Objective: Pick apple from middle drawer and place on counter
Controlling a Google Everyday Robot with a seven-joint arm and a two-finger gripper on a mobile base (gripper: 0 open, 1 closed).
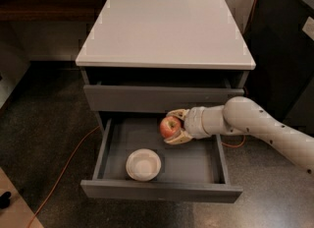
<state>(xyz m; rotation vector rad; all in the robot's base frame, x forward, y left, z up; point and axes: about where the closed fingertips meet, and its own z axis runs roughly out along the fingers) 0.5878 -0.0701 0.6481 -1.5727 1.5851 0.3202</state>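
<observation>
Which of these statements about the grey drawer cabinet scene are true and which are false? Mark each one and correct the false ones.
1. The fingers of the gripper are closed on the small round red apple. True.
2. The round cream-white bowl stands on the pale grey-white counter. False: it lies in the open dark grey middle drawer, near its front.
3. The white arm comes in from the picture's left edge. False: it comes in from the right.
4. A thin orange cable runs over the dark floor beside the cabinet. True.
</observation>
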